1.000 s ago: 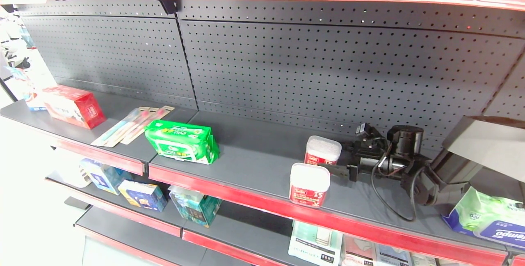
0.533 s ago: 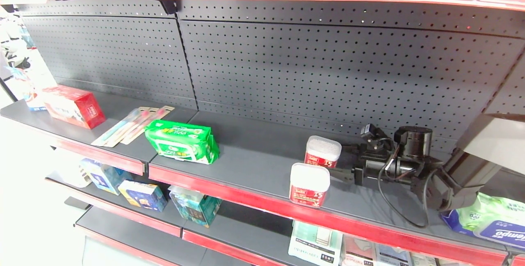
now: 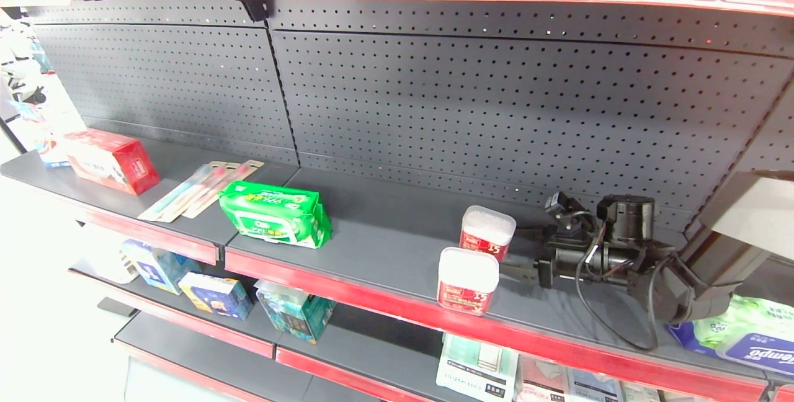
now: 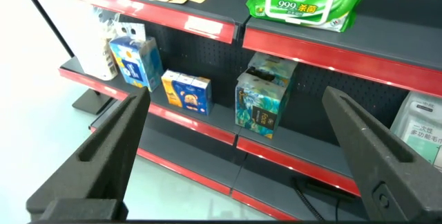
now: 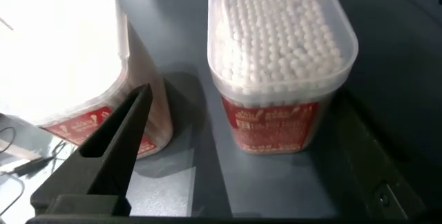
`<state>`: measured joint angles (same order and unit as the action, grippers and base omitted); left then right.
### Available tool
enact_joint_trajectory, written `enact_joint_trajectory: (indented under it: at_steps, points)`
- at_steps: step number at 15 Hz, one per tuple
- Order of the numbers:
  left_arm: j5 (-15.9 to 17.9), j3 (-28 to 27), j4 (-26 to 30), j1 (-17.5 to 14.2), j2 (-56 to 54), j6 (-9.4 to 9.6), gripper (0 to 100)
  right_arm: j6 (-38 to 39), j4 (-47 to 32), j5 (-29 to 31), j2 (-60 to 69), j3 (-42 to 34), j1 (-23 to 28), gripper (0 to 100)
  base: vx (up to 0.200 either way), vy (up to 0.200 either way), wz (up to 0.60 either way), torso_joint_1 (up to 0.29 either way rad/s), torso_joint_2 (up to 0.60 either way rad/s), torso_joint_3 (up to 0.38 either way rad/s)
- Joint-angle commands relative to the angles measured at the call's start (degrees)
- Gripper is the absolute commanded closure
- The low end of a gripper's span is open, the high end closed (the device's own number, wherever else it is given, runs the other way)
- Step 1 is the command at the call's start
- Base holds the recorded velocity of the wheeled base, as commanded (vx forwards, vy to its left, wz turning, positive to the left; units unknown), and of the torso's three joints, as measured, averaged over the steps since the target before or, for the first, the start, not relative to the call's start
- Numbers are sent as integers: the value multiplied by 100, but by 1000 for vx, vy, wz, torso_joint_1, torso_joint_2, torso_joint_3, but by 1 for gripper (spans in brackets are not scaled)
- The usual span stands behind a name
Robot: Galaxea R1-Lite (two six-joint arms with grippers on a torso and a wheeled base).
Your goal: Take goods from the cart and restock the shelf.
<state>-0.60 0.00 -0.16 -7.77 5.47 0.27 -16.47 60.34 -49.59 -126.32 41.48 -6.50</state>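
My right tool (image 3: pixel 518 251) lies low over the dark grey metal shelf board with the red front edge (image 3: pixel 384 247). Its two fingers are wide apart and hold nothing. A small clear plastic tub of white cotton buds with a red label (image 3: pixel 488 228) stands upright just past the finger tips, in line with the gap between them (I cannot tell if a finger touches it). A second tub (image 3: pixel 468 278) of the same kind stands just beside the first one, nearer the red edge.

Well apart from the tubs, on the same board, lies a soft green pack of wet wipes (image 3: pixel 273 213). Past it are some flat packs of toothbrushes (image 3: pixel 198 188) and a red cardboard box (image 3: pixel 111 160).

My left tool (image 4: pixel 235 96) hangs lower down, in front of the lower shelves. Its fingers are wide apart too, with nothing in them. A small blue box (image 4: pixel 186 89) and a dark teal box (image 4: pixel 266 96) stand on the shelf there.
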Motion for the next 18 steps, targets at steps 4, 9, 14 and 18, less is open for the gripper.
enact_joint_trajectory:
  at_steps: [4, 9, 14, 18]
  points:
    - [-2, 0, -2, -6, 6, 0, 0, 12, -5, 46, 37, -53, -53, 0, 0, 0, 0, 0, 0, 0]
    - [-2, 0, -2, -6, 6, 0, 0, 12, -93, 55, 55, -53, -53, 0, 0, 0, 0, 0, 0, 0]
    - [-2, 0, -2, -6, 6, 0, 0, 21, -304, 187, 37, -79, 8, 0, 0, 0, 0, 0, 0, 0]
    - [-2, 0, -2, -6, 6, 0, 0, 30, -506, 292, 169, -79, 158, 0, 0, 0, 0, 0, 0, 0]
